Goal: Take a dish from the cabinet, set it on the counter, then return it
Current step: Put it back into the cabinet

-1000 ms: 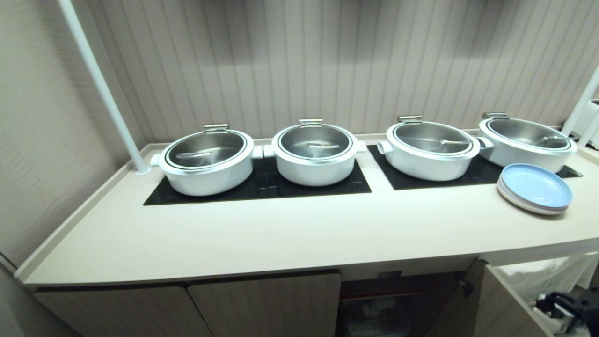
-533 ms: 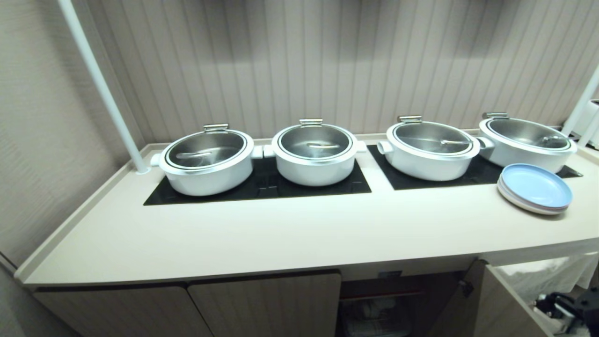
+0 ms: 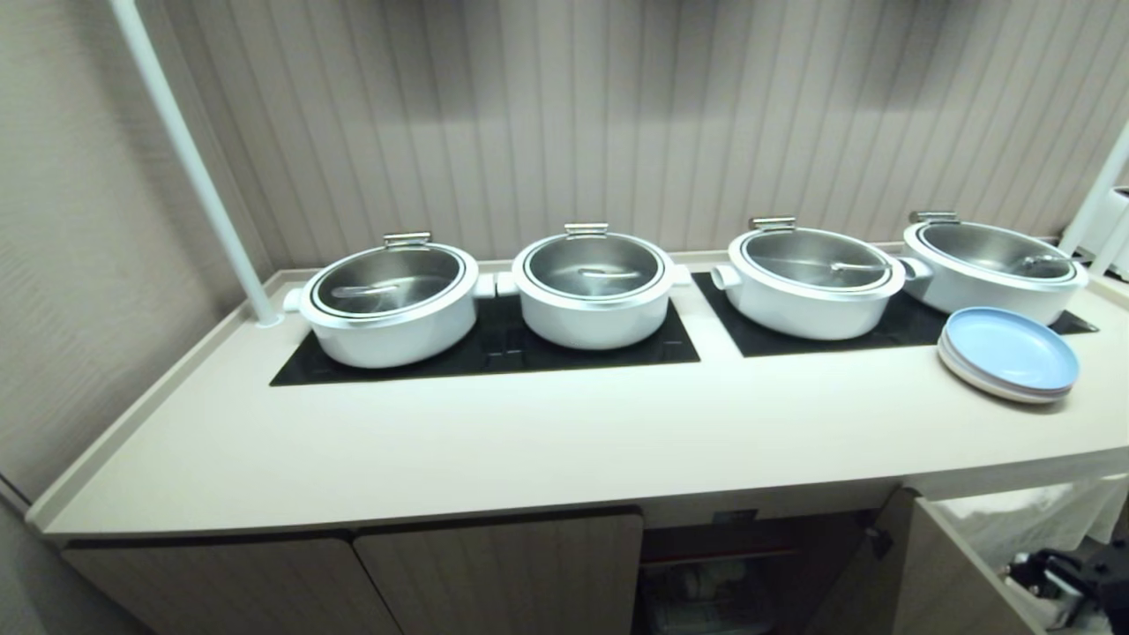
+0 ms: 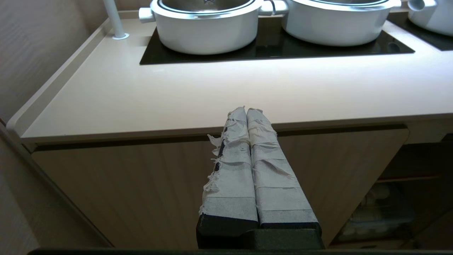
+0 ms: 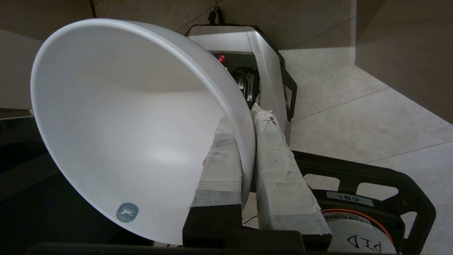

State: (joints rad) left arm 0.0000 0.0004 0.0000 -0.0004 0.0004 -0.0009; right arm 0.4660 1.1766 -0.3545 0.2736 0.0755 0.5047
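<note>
The right tool (image 5: 247, 120) is clamped on the rim of the dish (image 5: 120, 127): one taped finger lies inside the white bowl, the other against its outer wall, and the bowl stands on edge with its hollow open to the right wrist camera. Tool and dish hang low, beside the robot's base and above the tiled floor (image 5: 371, 106), below the tabletop (image 3: 547, 441). In the head view only a dark part of that arm shows at the lower right corner. The left tool (image 4: 246, 110) has its two taped fingers pressed together with nothing between them, level before a shut door under the tabletop edge.

On the tabletop stand four white pots (image 3: 388, 304) with glass lids, two on each of the two black cooktop panels (image 3: 494, 348), and one stack of plates (image 3: 1008, 354), blue on top. The cabinet (image 3: 732, 573) stands open; pale shapes inside may be more dishes, too blurred to count.

Against the earlier head views nothing on the tabletop has shifted.
</note>
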